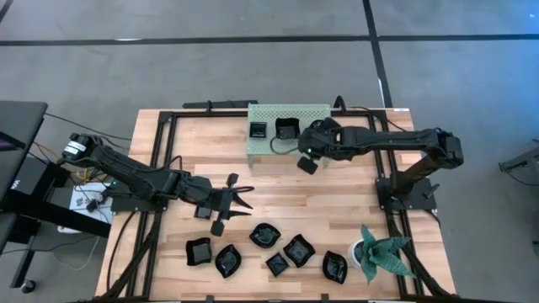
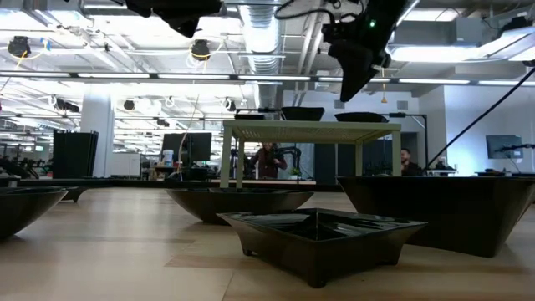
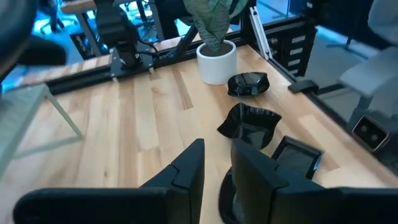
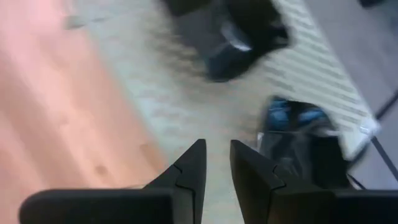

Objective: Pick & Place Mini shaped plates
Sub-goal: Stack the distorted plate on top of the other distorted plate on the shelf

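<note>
mini shaped plates (image 1: pixel 268 235): glossy black, varied in shape, no pattern
table (image 1: pixel 328 198): pale wood, light planks with faint grain lines
table frame (image 1: pixel 165 151): black rails
raised shelf (image 1: pixel 313 113): pale green, covered in a fine dotted perforation
plant (image 1: pixel 386 251): green spiky leaves with lighter streaks
pot (image 3: pixel 216 61): plain white
left gripper (image 1: pixel 242 199): black, fingers (image 3: pixel 186 171) matte dark
right gripper (image 4: pixel 214 155): black, same matte dark fingers (image 4: pixel 250 168)
floor (image 1: pixel 210 67): grey, crossed by dark lines
</note>
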